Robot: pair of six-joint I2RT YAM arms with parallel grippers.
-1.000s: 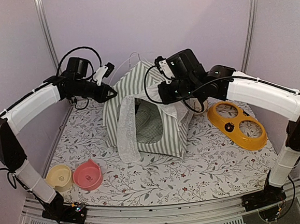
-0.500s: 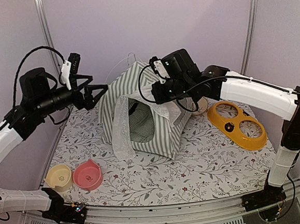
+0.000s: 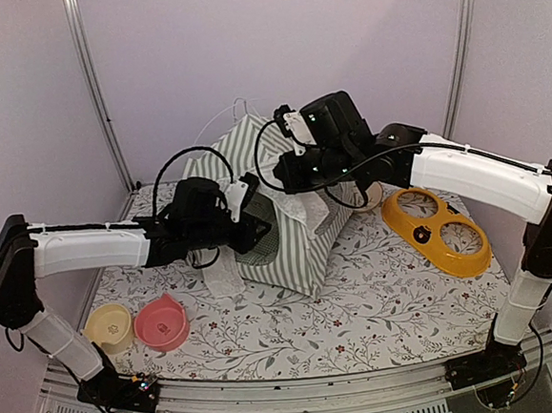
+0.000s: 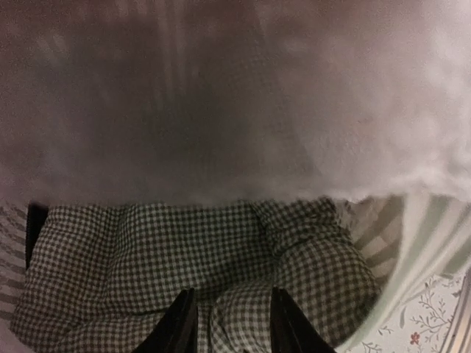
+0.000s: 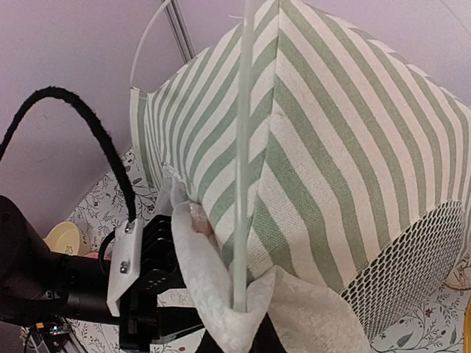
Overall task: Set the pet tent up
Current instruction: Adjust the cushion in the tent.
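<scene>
The green-and-white striped pet tent [image 3: 294, 248] stands in the middle of the mat, its black mesh window [image 5: 412, 268] on one side. My right gripper [image 3: 295, 178] is at the tent's front top edge. It is shut on the white lace curtain [image 5: 213, 294] and a thin white pole [image 5: 241, 184] that rises out of that bunch; its fingers are mostly hidden by the lace. My left gripper [image 3: 259, 229] reaches into the tent's opening. Inside, its fingers [image 4: 181, 323] are part open and empty, with the checked cushion [image 4: 147, 250] beyond them.
A yellow two-hole feeder [image 3: 437, 227] lies to the right of the tent. A pink bowl [image 3: 161, 323] and a cream bowl [image 3: 109, 327] sit at the front left of the floral mat [image 3: 361, 315]. Walls and frame posts close in the back and sides.
My left arm swung from the tent's upper left down into its opening. Its jaws opened partway. The right gripper kept its hold.
</scene>
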